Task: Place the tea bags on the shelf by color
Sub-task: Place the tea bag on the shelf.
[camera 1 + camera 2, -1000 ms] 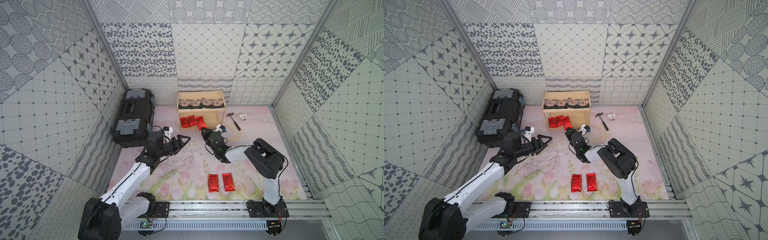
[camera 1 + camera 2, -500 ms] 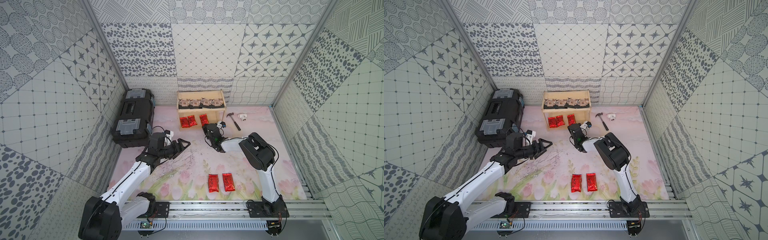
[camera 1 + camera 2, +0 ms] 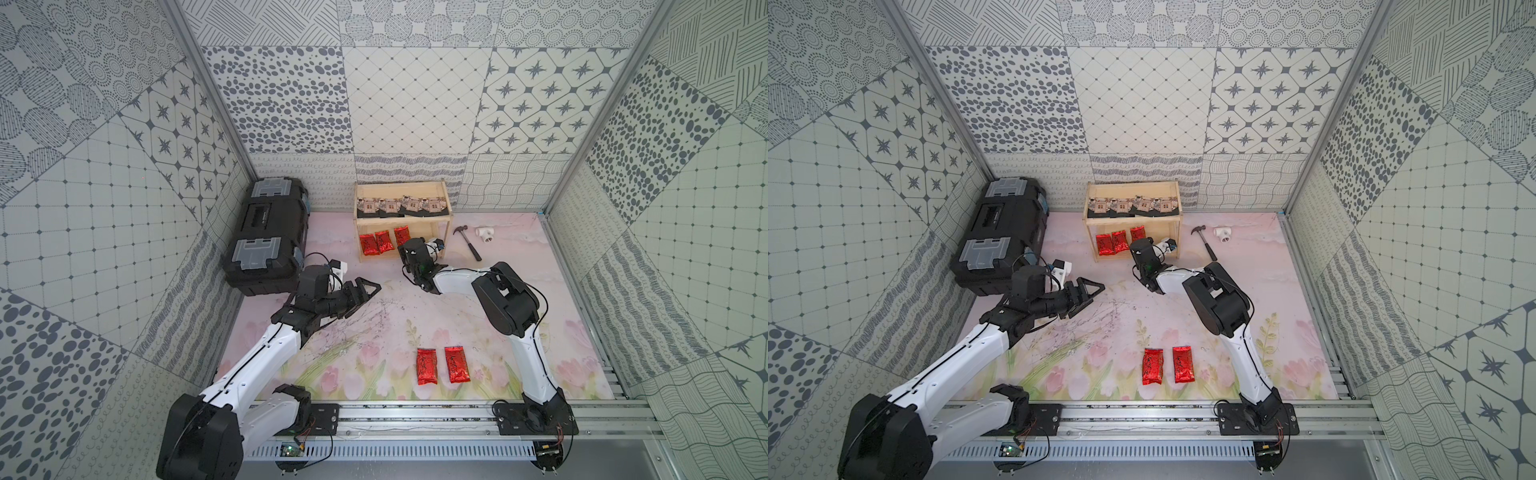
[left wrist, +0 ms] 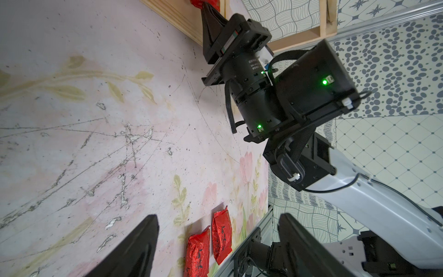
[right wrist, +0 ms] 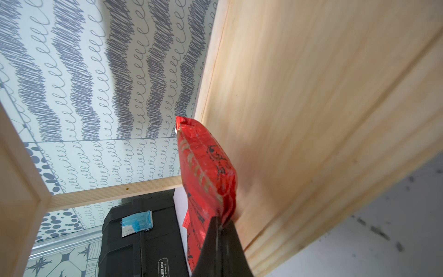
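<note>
In both top views: four black tea bags [image 3: 401, 206] in a row on the top board of the shelf [image 3: 399, 189]; two red tea bags [image 3: 368, 245] side by side on its lower board, and a third red tea bag [image 3: 401, 233] just beside them at the shelf's open front, at the tip of the right hand [image 3: 406, 245]. Two more red tea bags [image 3: 427, 366] flat on the table [image 3: 353, 353], well in front of the shelf. Left hand [image 3: 372, 289] over the table, in front of the shelf and apart from it, spread wide and empty. Toolbox [image 3: 266, 237] to one side of the shelf, hammer [image 3: 469, 245] and white fitting [image 3: 484, 235] to the other. In the left wrist view: left fingers [image 4: 143, 244] far apart, nothing between them. In the right wrist view: right hand pinched tight on one end of the third red tea bag, packet inside the shelf's lower tier, close along the lower board; whether touching it, impossible to tell.
</note>
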### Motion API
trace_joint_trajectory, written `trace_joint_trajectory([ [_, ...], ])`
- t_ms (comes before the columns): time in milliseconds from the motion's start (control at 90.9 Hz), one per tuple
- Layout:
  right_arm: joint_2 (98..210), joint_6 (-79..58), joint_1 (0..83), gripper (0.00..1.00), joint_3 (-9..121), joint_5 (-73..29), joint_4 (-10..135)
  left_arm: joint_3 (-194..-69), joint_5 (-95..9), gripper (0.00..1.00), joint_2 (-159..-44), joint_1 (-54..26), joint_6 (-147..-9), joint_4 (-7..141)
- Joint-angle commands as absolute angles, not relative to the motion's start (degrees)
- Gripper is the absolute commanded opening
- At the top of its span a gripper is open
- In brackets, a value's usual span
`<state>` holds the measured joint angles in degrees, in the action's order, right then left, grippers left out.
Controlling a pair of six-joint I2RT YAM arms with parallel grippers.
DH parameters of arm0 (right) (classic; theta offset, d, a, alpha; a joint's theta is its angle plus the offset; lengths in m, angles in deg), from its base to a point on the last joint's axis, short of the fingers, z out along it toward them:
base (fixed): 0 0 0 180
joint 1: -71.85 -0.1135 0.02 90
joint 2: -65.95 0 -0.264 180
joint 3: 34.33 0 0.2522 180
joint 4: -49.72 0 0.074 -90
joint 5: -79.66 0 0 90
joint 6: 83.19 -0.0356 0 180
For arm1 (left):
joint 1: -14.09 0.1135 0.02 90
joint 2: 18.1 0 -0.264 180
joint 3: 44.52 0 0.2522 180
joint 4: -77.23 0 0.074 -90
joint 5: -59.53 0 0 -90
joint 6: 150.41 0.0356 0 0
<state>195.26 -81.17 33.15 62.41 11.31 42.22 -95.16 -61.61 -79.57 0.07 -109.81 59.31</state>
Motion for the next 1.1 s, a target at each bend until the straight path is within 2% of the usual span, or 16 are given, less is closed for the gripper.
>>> trace_joint_trajectory([
  [0, 197.5, -82.07, 33.09, 0.0, 64.59, 11.13, 43.22, -95.11, -63.28, 0.83, -79.23, -0.51, -107.85, 58.13],
  [605, 200.14, -83.56, 32.74, 0.06, 67.53, 9.02, 43.42, -94.76, -63.43, 0.83, -79.0, -0.58, -107.82, 58.67],
  [836, 200.16, -83.76, 32.63, 0.13, 67.17, 8.66, 43.23, -94.67, -63.47, 0.83, -78.97, -0.59, -107.94, 58.89],
  [924, 199.89, -83.57, 32.65, 0.19, 66.79, 8.35, 42.78, -94.67, -63.52, 0.83, -79.17, -0.56, -107.94, 59.07],
  [1089, 197.74, -83.1, 32.73, 0.45, 64.76, 7.58, 42.67, -94.67, -63.43, 0.83, -78.98, -0.59, -107.86, 59.0],
])
